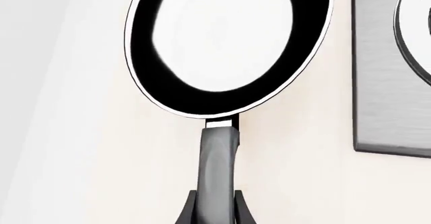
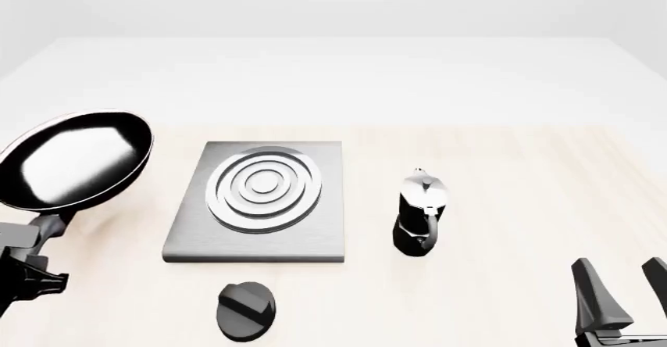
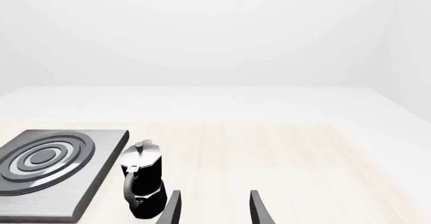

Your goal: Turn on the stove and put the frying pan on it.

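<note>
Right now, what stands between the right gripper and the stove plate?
In the front view, only the moka pot stands between the right gripper and the stove plate; the right wrist view shows the same.

A simulated kitchen tabletop: a stove [image 2: 261, 202], moka pot [image 2: 420, 214], pale wooden table [image 2: 521, 198], blank white surroundings.

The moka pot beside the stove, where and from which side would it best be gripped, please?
Probably by its black lower body, with the right pincer coming from the right: the moka pot stands upright, its handle faces the near side, and the right pincer is open and nearest.
</note>
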{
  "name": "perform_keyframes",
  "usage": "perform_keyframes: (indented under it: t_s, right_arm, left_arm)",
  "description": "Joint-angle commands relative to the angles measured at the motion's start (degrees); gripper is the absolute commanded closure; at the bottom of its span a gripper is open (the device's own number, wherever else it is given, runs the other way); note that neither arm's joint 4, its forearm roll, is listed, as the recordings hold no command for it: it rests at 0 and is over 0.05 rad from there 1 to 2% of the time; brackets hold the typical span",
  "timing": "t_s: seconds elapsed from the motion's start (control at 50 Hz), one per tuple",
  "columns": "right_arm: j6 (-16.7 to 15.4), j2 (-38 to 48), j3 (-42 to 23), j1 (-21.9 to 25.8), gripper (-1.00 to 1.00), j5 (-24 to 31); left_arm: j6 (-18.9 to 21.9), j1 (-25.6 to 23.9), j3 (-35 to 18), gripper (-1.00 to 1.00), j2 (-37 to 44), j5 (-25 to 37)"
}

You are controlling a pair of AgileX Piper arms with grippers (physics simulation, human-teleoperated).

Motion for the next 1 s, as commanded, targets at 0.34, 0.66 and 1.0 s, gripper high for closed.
perform_keyframes:
  t_s: [0.34,0.66,1.0]
  right_arm:
    - [0.02,0.0,0.0,0.0,-1.0,0.0]
    - [-0.01,0.0,0.0,0.01,-1.0,0.01]
    - [0.01,0.0,0.0,0.0,-1.0,0.0]
  left_arm:
    - [-0.1,-9.89,-5.16,1.0,-0.34,1.07]
    - [0.51,-15.56,-6.42,1.0,4.19,-0.86]
    - [1.7,-20.3,-9.97,1.0,7.75,-0.28]
